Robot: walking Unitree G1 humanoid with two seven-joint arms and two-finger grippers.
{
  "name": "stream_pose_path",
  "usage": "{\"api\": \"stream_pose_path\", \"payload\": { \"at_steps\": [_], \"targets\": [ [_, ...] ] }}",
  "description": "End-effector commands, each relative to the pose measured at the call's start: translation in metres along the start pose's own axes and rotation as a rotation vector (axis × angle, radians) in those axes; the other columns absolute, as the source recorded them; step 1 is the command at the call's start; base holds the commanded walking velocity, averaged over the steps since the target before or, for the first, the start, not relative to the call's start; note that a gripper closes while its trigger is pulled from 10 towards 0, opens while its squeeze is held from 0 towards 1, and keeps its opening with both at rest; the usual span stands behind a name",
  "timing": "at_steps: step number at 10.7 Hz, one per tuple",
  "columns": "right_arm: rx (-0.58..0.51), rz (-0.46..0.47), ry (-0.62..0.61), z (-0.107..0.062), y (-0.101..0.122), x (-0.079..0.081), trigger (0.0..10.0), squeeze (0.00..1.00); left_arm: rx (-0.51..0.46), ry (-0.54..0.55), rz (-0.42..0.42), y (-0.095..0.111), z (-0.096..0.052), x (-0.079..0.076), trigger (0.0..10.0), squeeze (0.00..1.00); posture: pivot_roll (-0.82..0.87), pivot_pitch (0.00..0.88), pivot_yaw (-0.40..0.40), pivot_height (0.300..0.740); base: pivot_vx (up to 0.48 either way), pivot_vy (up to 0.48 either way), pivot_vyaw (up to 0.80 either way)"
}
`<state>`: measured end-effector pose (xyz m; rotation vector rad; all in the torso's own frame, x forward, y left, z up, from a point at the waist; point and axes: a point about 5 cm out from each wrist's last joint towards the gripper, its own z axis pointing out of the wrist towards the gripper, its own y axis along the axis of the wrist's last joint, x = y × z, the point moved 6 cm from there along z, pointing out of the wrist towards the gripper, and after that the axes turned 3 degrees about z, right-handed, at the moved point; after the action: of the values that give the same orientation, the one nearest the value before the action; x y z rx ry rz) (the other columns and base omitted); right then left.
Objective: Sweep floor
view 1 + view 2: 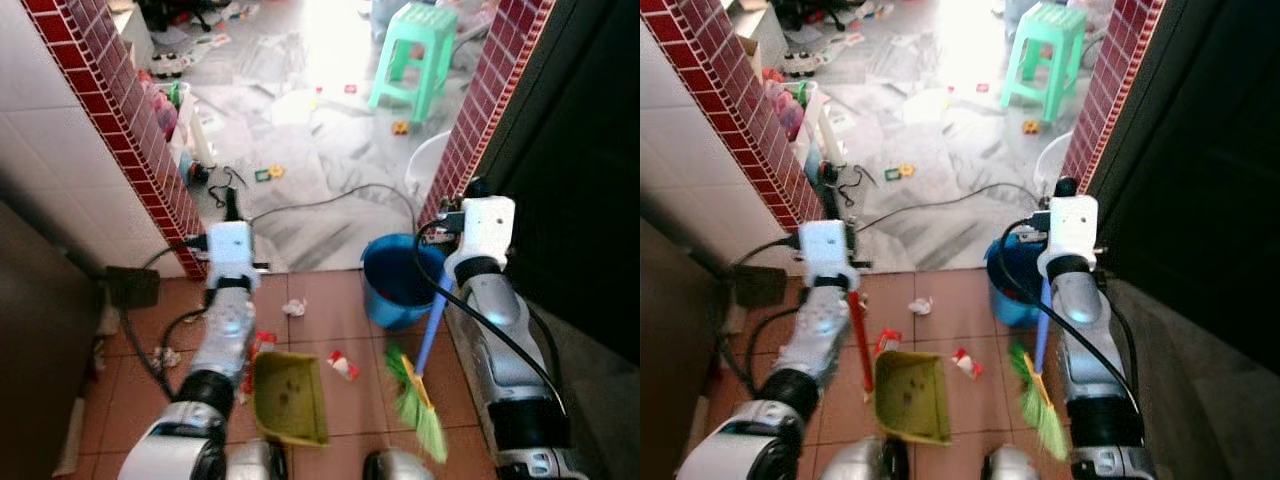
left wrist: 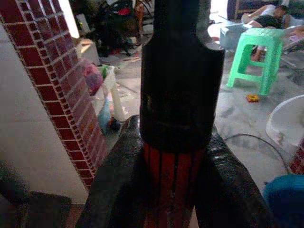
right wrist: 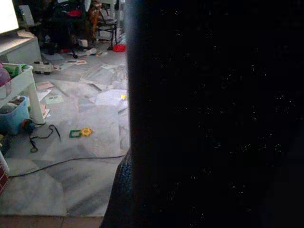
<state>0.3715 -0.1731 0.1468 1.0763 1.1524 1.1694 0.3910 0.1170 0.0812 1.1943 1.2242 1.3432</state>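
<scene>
My left gripper (image 2: 175,171) is shut on the red, black-capped handle (image 1: 860,340) of a green dustpan (image 1: 288,397), which rests on the terracotta tiles between my arms. My right gripper (image 1: 447,285) is shut on the blue handle (image 1: 430,330) of a broom. The broom's green bristles (image 1: 420,405) touch the floor just right of the pan. Between pan and bristles lies a red-and-white wrapper (image 1: 342,365). A crumpled white paper (image 1: 293,307) sits further ahead, and another red scrap (image 1: 262,343) lies beside my left arm. In the right wrist view the handle is a dark bar.
A blue bucket (image 1: 400,280) stands by the right brick pillar (image 1: 485,110). The left brick pillar (image 1: 130,130) frames a doorway to a grey floor with a black cable (image 1: 330,195), small toys (image 1: 268,173) and a green stool (image 1: 415,55). A white scrap (image 1: 165,355) lies at left.
</scene>
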Motion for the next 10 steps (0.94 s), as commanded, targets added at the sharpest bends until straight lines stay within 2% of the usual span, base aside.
{"api": "stream_pose_path", "payload": {
  "at_steps": [1,2,4,6,8,9,10],
  "targets": [
    [0.011,0.007,-0.03,-0.003,-0.003,-0.006,10.0,0.0,0.035,0.004,-0.041,-0.009,-0.002,-0.001,10.0,0.0,-0.19,0.139,0.087,0.74,0.0,0.0,0.0],
    [-0.001,0.015,-0.043,-0.004,0.0,-0.008,10.0,0.0,0.051,0.01,-0.031,-0.013,-0.004,-0.003,10.0,0.0,-0.19,0.126,0.091,0.74,0.0,0.0,0.0],
    [0.006,0.011,-0.033,-0.004,0.003,-0.003,10.0,0.0,0.104,0.026,-0.079,-0.026,-0.005,-0.001,10.0,0.0,-0.2,0.127,0.075,0.74,0.0,0.0,0.0],
    [0.008,0.017,-0.005,-0.001,0.004,0.004,10.0,0.0,0.123,-0.009,-0.052,-0.031,-0.007,-0.01,10.0,0.0,-0.19,0.119,0.058,0.74,0.0,0.0,0.0],
    [-0.015,0.004,0.014,0.005,0.01,0.006,10.0,0.0,0.007,0.01,0.038,-0.005,0.003,-0.008,10.0,0.0,-0.17,0.111,0.06,0.74,0.0,0.0,0.0],
    [-0.022,-0.005,0.036,0.009,0.012,0.007,10.0,0.0,-0.094,0.102,0.091,0.015,0.007,0.009,10.0,0.0,-0.16,0.107,0.057,0.74,0.0,0.0,0.0],
    [-0.024,-0.012,0.055,0.013,0.013,0.009,10.0,0.0,-0.104,0.155,0.11,0.014,0.005,0.019,10.0,0.0,-0.16,0.106,0.051,0.74,0.0,0.0,0.0]
  ]
}}
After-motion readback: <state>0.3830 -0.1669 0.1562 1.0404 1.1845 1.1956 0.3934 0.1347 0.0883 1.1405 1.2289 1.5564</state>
